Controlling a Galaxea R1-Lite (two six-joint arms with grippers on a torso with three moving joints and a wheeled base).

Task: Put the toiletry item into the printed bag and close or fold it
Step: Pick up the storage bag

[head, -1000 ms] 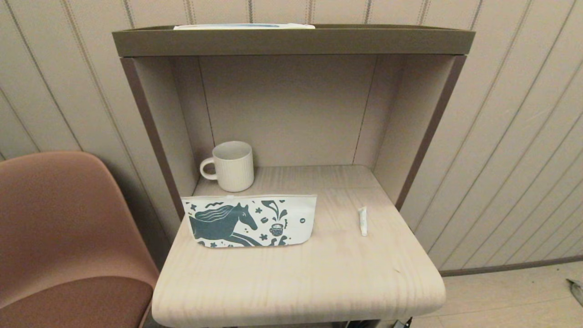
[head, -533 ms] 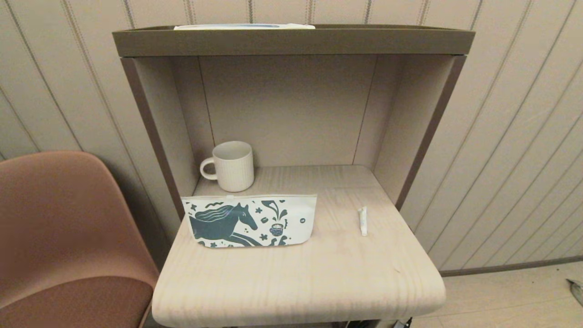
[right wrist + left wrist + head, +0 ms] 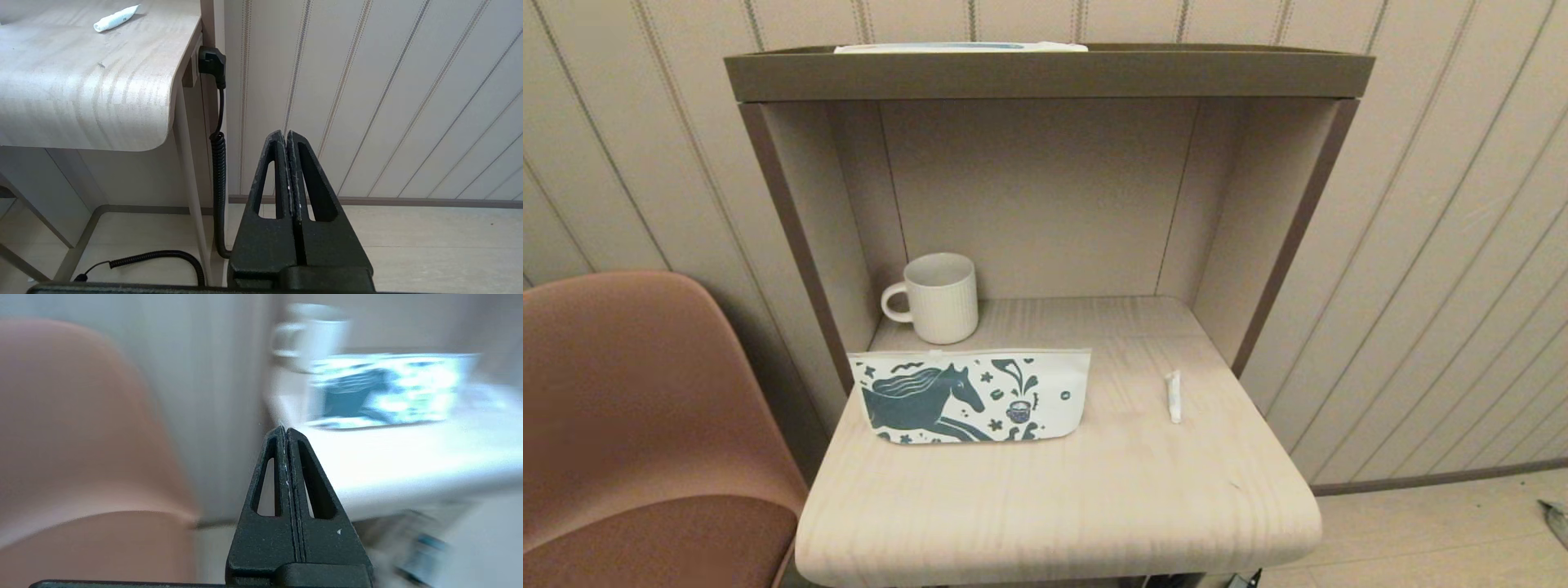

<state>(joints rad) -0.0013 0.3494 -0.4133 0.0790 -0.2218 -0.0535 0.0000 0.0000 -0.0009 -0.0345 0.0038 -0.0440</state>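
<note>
**Bag and tube both untouched on the desk, both grippers closed**

Printed bag [image 3: 970, 396] stood upright on the desk [image 3: 1054, 506], left of centre, top edge up; could not tell whether anything was inside. White tube [image 3: 1173, 397] lay on the bare wood to the bag's right, well apart from it, not in the bag. Ribbed mug [image 3: 939, 297] stood upright behind the bag's left half, in the back-left corner of the alcove; nothing visible inside it. A flat white item [image 3: 960, 47] sat on the top shelf [image 3: 1045, 75].

Left gripper [image 3: 286, 430] had its fingers pressed together, holding nothing, below and short of the desk's front-left edge, between chair [image 3: 81, 457] and desk, aimed toward the bag. Right gripper [image 3: 287, 134] was also closed and empty, low beside the desk's right side, near the coiled cable [image 3: 218, 171].

Versus the head view a second before: bag, tube and mug were in the same places; neither arm was visible.
</note>
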